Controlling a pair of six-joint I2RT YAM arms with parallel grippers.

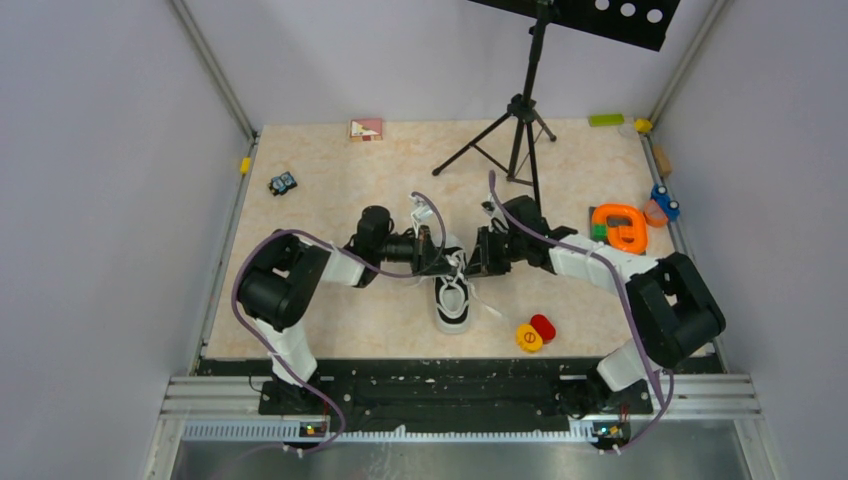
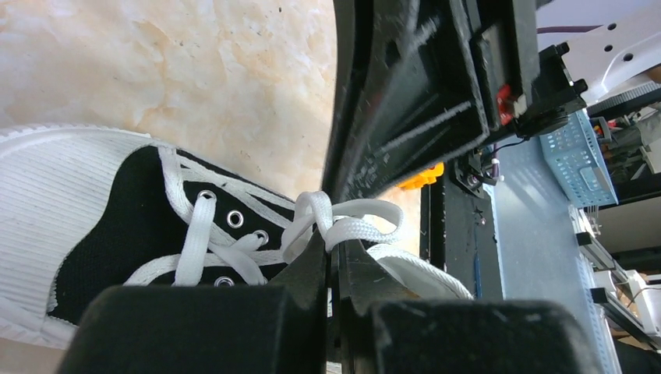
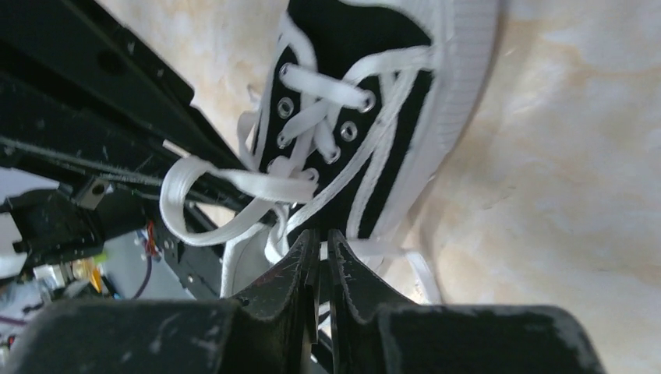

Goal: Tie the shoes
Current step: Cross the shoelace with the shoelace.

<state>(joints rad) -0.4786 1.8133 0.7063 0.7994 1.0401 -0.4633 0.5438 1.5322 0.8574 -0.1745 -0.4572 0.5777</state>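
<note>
The shoe (image 1: 452, 300) is a small black sneaker with a white toe cap and white laces, lying mid-table with its toe away from the arm bases. My left gripper (image 1: 443, 262) reaches in from the left over the shoe's laced top. In the left wrist view the left gripper (image 2: 333, 241) is shut on a loop of white lace (image 2: 366, 226) beside the shoe (image 2: 117, 202). My right gripper (image 1: 478, 255) comes in from the right. Seen from the right wrist, the right gripper (image 3: 322, 236) has its jaws pinched on a strand of lace (image 3: 234, 183) just off the shoe (image 3: 366, 47).
A black tripod (image 1: 520, 120) stands behind the shoe. An orange ring-shaped toy (image 1: 620, 226) and a blue toy (image 1: 665, 203) lie at the right. Red and yellow discs (image 1: 535, 332) sit front right. A small toy car (image 1: 283, 183) and a pink block (image 1: 366, 129) lie at the back left.
</note>
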